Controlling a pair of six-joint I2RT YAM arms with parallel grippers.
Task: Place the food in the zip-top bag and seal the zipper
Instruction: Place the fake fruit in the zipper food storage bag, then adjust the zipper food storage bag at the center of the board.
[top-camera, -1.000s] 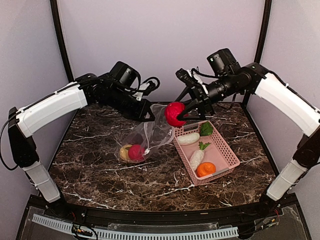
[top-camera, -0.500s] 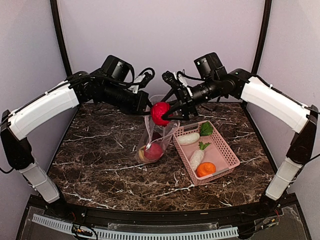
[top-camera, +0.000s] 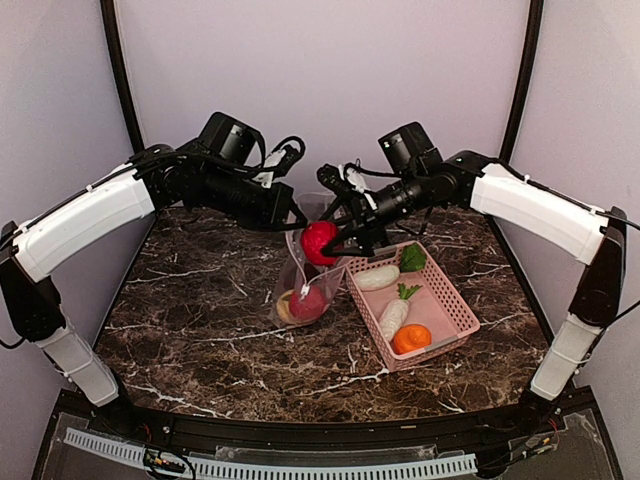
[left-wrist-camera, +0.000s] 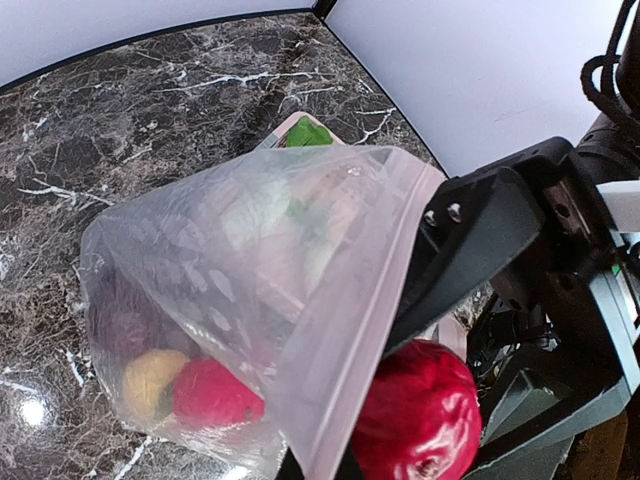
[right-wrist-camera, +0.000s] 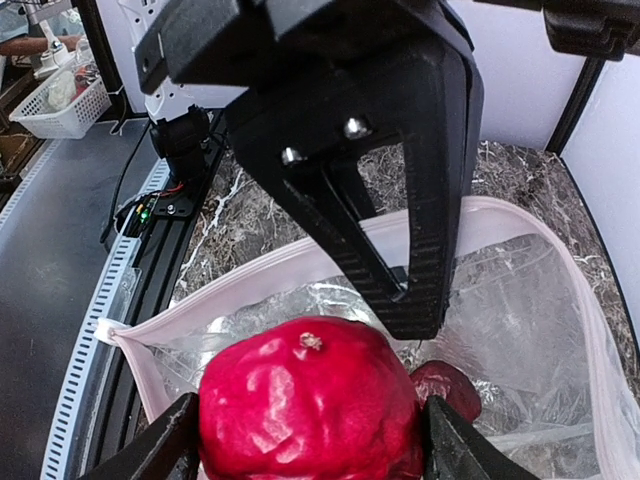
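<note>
Upright, zip-top bag (top-camera: 302, 272) hangs mouth-up from clenched left gripper (top-camera: 294, 218); right gripper (top-camera: 330, 238) grasps red fruit (top-camera: 317, 243).

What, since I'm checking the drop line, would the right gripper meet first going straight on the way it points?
Probably the open mouth of the clear crinkly plastic zip-top bag, which the left gripper holds up; the right gripper, carrying the glossy red toy fruit, would pass inside. Depth is unclear.

High rear overview of table (top-camera: 200, 330); wrist close-ups, both on zip-top bag (left-wrist-camera: 250, 260)
</note>
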